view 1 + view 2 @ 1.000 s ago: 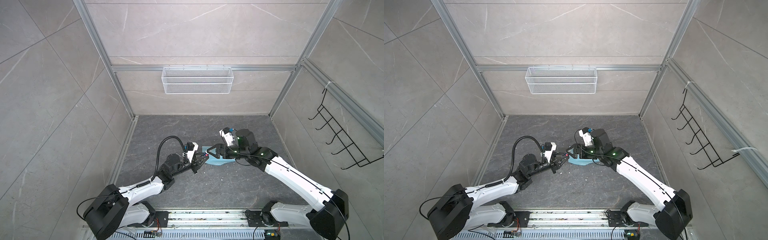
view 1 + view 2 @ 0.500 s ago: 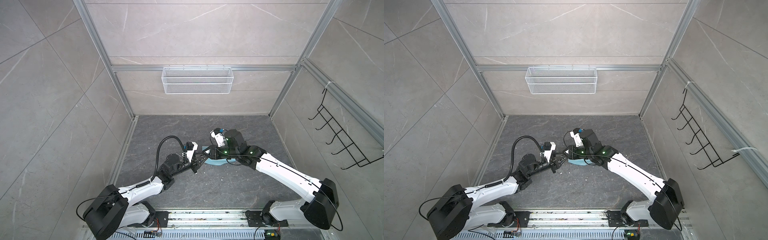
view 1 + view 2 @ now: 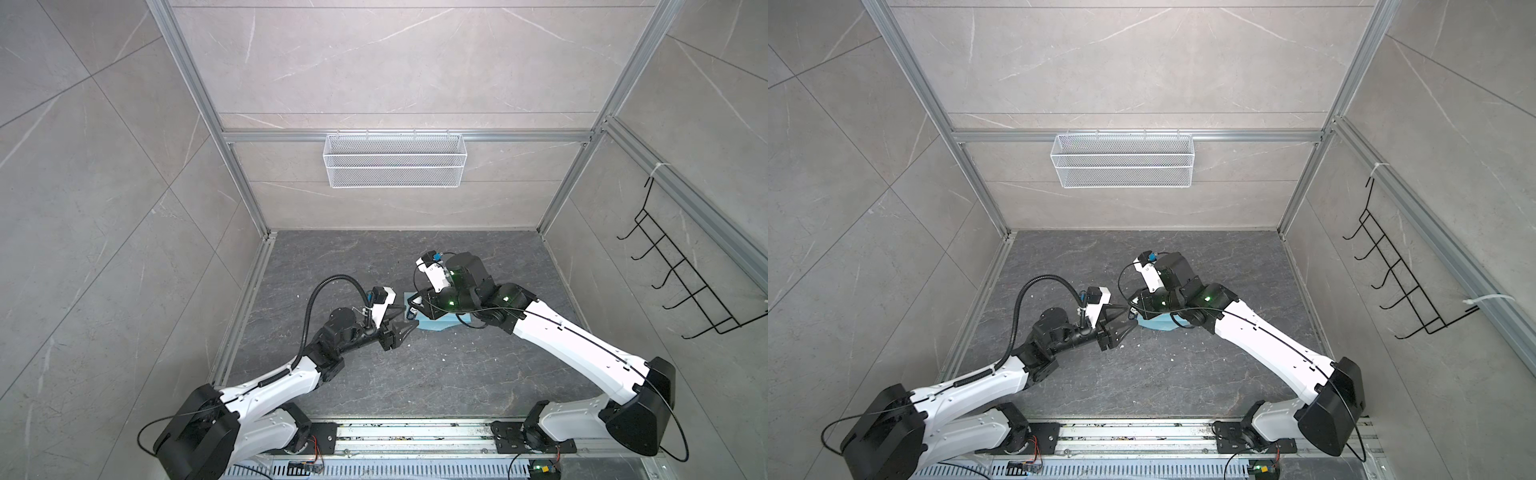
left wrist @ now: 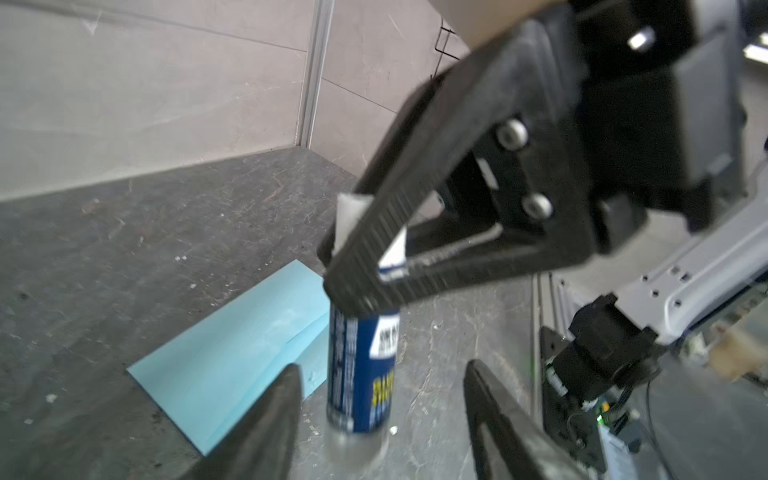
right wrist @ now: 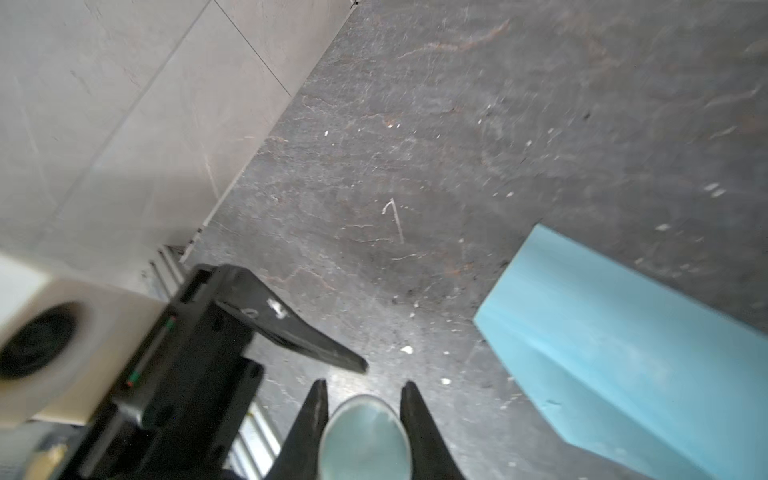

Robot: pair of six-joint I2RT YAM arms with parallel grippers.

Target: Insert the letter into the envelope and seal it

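Sealing looks under way: the right gripper [image 5: 365,392] clamps the glue stick [image 4: 361,365], the left gripper [image 4: 382,374] stands slack-jawed around its base, and the envelope [image 4: 232,353] lies flat on the table [image 4: 124,249] just beside (letter unseen), so next the glue must meet the envelope.

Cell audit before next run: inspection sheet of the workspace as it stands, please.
Surface: dark veined table, no damage seen.
Job's things: envelope lying flat; letter not visible; glue stick upright beside the envelope's end.
Clutter: white flecks scattered on the table.
Grippers: right gripper shut on the glue stick's upper part; left gripper open, fingers flanking its lower part.
Cables: black hose arcs over the left arm; thin cable loops at the right wrist.
Surroundings: wire basket on back wall, hook rack on side wall.
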